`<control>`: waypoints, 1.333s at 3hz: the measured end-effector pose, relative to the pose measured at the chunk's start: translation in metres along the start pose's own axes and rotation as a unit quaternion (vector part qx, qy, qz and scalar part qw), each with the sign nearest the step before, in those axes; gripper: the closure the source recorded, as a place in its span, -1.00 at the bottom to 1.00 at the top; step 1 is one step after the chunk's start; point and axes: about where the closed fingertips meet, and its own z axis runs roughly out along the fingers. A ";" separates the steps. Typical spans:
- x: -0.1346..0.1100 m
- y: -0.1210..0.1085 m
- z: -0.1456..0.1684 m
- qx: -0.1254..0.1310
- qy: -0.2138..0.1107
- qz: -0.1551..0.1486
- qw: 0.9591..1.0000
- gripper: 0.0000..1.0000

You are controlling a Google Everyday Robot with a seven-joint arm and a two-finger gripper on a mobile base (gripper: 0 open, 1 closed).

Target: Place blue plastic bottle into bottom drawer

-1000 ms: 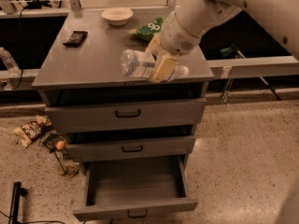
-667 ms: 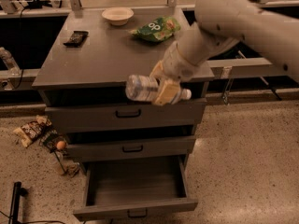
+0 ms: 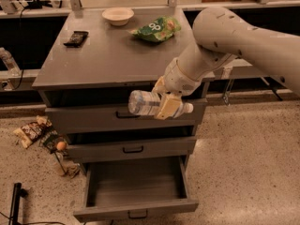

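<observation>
Blue plastic bottle (image 3: 143, 103) hangs sideways in front of the top drawer (image 3: 89, 118), pinched by the pincer (image 3: 167, 105), whose pale fingers hide part of its cap end. Lower down, the bottom drawer (image 3: 136, 210) stands pulled open, its inside in plain view. On the counter (image 3: 108, 60) lie a green snack bag (image 3: 156, 28), a bowl (image 3: 117, 16) and a dark flat item (image 3: 76, 37). The arm (image 3: 234, 36) is cut off at the right edge.

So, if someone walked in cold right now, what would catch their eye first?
The big white robot arm reaching in from the right, its gripper closed with the jaws on a clear plastic bottle with a pale blue label, held sideways in front of the top drawer. Below it, the grey metal bottom drawer stands pulled open. On the grey cabinet top lie a green snack bag and a white bowl.
</observation>
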 end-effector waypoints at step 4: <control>0.102 0.000 0.173 0.033 -0.004 0.089 0.995 1.00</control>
